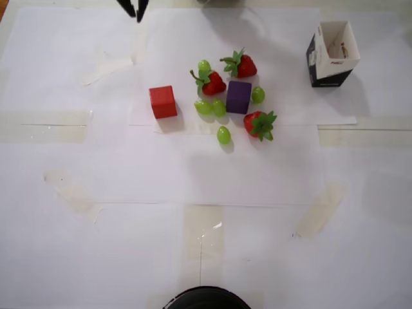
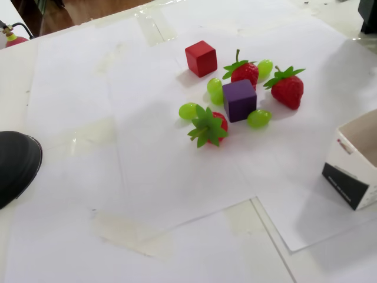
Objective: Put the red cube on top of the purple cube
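Nearest the overhead camera's bottom edge sits a dark round object (image 1: 205, 299) on the paper-covered tabletop (image 1: 206, 193), with strips of clear tape across the sheets. Farther in, one green grape (image 1: 223, 135) lies alone, and a strawberry (image 1: 259, 124) rests just right of it. Beyond these stands the purple cube (image 1: 239, 96), upright on the paper, a grape touching its right side and two grapes against its left. The red cube (image 1: 163, 102) sits on the paper to the left of that cluster, apart from the fruit and from the purple cube; in the fixed view it is the block (image 2: 201, 58) at the far end of the group, with the purple one (image 2: 240, 99) nearer the camera. Two more strawberries and a grape lie behind the purple cube. An open carton (image 1: 331, 53) stands well off to the right. At the far top edge my claw (image 1: 134, 8) shows only as dark fingertips, holding nothing, with a slight gap between the tips.
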